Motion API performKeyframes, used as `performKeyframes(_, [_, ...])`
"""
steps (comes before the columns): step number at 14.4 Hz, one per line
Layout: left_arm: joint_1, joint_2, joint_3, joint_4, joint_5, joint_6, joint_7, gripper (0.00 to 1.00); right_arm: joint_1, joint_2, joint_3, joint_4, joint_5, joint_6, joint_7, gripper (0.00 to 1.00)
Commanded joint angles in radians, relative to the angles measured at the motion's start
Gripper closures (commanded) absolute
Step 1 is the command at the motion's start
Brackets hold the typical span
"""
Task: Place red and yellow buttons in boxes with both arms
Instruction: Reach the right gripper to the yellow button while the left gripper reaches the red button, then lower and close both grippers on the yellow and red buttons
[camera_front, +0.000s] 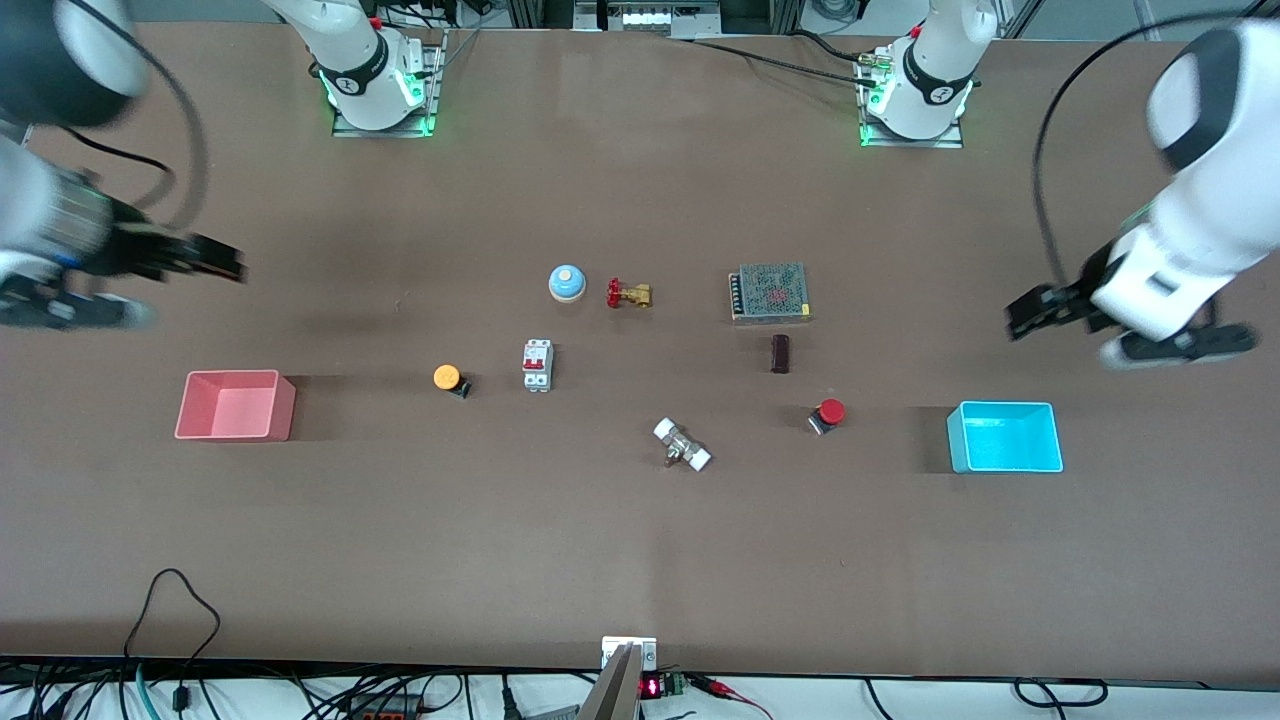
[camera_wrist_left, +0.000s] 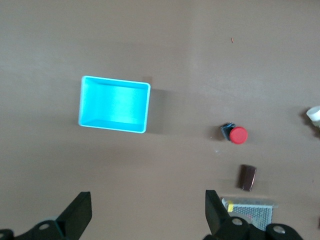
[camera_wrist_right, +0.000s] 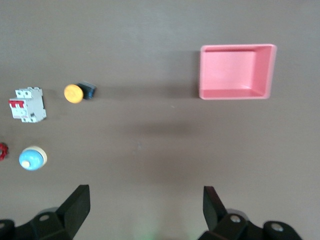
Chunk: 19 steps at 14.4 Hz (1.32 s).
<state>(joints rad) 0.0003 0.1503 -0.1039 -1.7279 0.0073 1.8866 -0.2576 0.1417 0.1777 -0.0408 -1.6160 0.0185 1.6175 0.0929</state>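
1. We hold both grippers high above the bare table (camera_front: 400, 560), well apart from every object, one arm at each end; we judge this a starting stance, since each wrist camera takes in one box and one button.
2. The yellow button (camera_front: 447, 377) lies on its side on the table between the pink box (camera_front: 236, 405) and the white breaker (camera_front: 537, 364), toward the right arm's end. That suits the right arm, with the pink box its likely target.
3. The red button (camera_front: 830, 412) lies tipped on the table too, between the cyan box (camera_front: 1005, 437) and a white-capped fitting (camera_front: 682, 445), toward the left arm's end. That suits the left arm and the cyan box.
4. Both boxes are empty, so no placing is done yet.
5. Our left gripper (camera_wrist_left: 146, 212) hangs over bare table, its fingers spread wide, holding nothing and touching nothing.
6. Our right gripper (camera_wrist_right: 145, 207) hangs likewise, fingers wide apart and empty, over bare table at its own end.
7. A blue bell (camera_front: 566, 283), a brass valve (camera_front: 629, 294), a metal power supply (camera_front: 769, 292) and a small dark block (camera_front: 780, 353) are distractors we must leave alone.
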Motion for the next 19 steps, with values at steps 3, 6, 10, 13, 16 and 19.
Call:
performKeyframes(3, [-0.034,0.132,-0.025,0.014,-0.01,0.116,-0.143,0.0,0.137,0.199,-0.005,0.022,-0.005,0.156,0.138,0.0])
performKeyframes(6, [-0.08,0.213,-0.025,0.013,-0.01,0.213,-0.253,0.0,0.173,0.291,-0.004,0.028,0.0,0.251,0.179,0.0])
performKeyframes(10, [-0.167,0.342,-0.02,0.005,0.003,0.377,-0.409,0.0,0.228,0.365,-0.004,0.03,0.008,0.338,0.28,0.0])
performKeyframes(13, [-0.207,0.403,-0.017,0.004,0.022,0.42,-0.462,0.0,0.229,0.404,-0.004,0.028,0.011,0.366,0.321,0.0])
performKeyframes(16, [-0.218,0.442,-0.019,-0.001,0.086,0.424,-0.511,0.0,0.231,0.448,-0.004,0.019,0.014,0.403,0.362,0.0])
performKeyframes(19, [-0.22,0.443,-0.02,-0.01,0.086,0.424,-0.511,0.1,0.239,0.454,-0.002,0.021,0.015,0.418,0.386,0.0])
